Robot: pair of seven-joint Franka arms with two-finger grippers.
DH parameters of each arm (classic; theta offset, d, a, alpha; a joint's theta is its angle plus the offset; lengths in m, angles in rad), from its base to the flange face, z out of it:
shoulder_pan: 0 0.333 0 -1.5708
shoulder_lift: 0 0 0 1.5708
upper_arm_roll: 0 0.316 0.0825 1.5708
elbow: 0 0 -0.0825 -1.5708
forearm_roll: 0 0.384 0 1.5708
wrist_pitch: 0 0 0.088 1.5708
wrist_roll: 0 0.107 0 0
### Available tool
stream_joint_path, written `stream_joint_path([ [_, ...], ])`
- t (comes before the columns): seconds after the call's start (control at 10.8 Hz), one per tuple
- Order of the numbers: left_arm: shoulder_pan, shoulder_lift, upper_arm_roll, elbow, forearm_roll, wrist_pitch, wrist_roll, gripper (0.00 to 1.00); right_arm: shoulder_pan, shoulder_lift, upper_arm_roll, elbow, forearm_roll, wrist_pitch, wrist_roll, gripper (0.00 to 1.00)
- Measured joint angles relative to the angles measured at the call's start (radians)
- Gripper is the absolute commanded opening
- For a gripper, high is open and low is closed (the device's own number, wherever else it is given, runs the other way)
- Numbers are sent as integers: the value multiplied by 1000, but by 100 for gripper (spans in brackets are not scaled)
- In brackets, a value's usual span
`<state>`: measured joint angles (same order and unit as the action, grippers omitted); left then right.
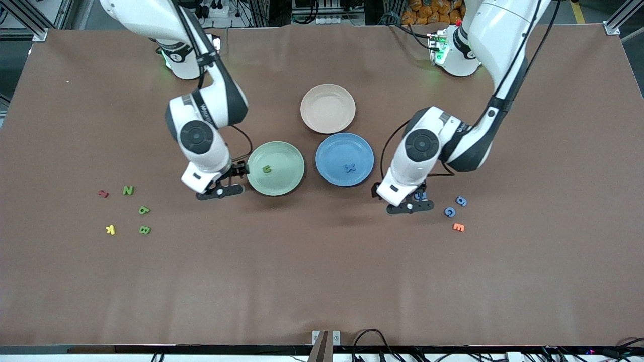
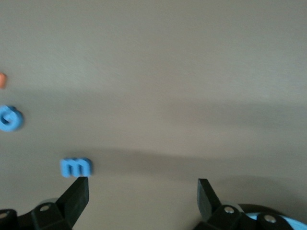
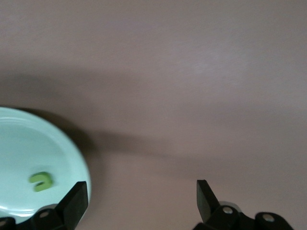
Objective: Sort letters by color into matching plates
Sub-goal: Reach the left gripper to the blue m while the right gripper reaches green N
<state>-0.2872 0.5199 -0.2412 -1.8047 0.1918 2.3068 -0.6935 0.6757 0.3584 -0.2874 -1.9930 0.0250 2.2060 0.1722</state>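
Four green letters: one [image 1: 267, 169] lies in the green plate [image 1: 275, 168], while N [image 1: 128, 190], a second [image 1: 144, 210] and B [image 1: 145, 230] sit on the desk [image 1: 322, 281] toward the right arm's end. Four blue letters: an X [image 1: 350, 168] in the blue plate [image 1: 345, 159], an m [image 2: 76, 166] under the left gripper [image 1: 410, 206], and two more [image 1: 461, 201] [image 1: 449, 212] just beside. The right gripper [image 1: 221, 190] hangs beside the green plate's rim. Both grippers' jaws stand wide and hold nothing.
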Motion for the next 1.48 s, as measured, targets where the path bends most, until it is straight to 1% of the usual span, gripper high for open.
stream_joint_path([
  [0.28,54,-2,0,-14,0,0,85,100,-135,-29,-3,5,0,0,-141,100],
  [0.55,56,-3,-2,-18,92,3,96,100,-245,-42,-3,5,-1,20,-372,100],
  [0.74,72,-3,-2,-34,101,32,102,100,-305,-55,-2,-7,-1,24,-472,100],
  [0.92,100,-3,-2,-94,101,105,105,100,-370,-93,-1,-58,0,30,-488,100],
  [1.11,121,-3,-3,-161,101,170,108,100,-455,-122,-2,-133,-1,116,-498,100],
  [1.29,122,-3,-6,-220,101,228,108,100,-526,-123,-1,-199,0,215,-500,100],
  [1.48,122,-10,-8,-248,101,240,108,100,-576,-123,-1,-220,0,234,-500,100],
])
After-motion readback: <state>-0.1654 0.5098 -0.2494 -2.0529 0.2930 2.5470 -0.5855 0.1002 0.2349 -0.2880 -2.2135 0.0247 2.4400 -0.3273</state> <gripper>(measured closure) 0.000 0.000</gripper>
